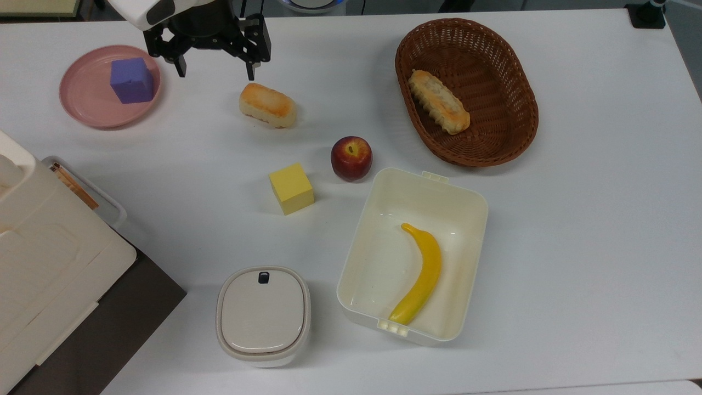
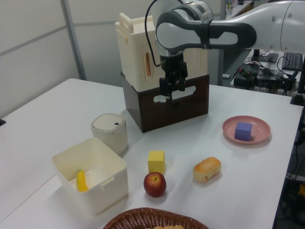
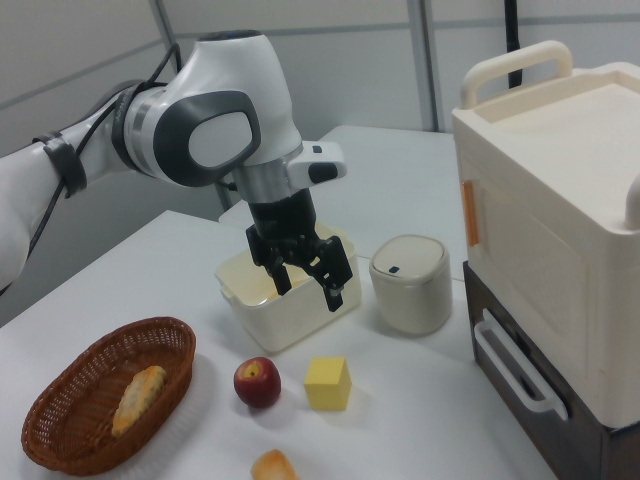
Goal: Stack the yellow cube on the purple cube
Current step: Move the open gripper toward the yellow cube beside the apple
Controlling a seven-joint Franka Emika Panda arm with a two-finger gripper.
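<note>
The yellow cube (image 1: 291, 187) (image 2: 156, 161) (image 3: 328, 384) rests on the white table near the middle, just to the left of a red apple in the top view. On a pink plate (image 1: 82, 104) (image 2: 259, 125) at the top view's upper left sits the purple cube (image 1: 131, 80) (image 2: 243, 130). My gripper (image 1: 215, 70) (image 2: 172, 93) (image 3: 308, 288) hangs open and empty above the table. In the top view it is between the plate and a bread roll, well away from the yellow cube.
A bread roll (image 1: 267, 105) lies just below the gripper in the top view, with the apple (image 1: 351, 158) beside the yellow cube. Around them are a wicker basket (image 1: 521, 99) holding a pastry, a white box (image 1: 428, 192) with a banana (image 1: 422, 274), a lidded white container (image 1: 263, 314) and a cream cabinet (image 1: 44, 263).
</note>
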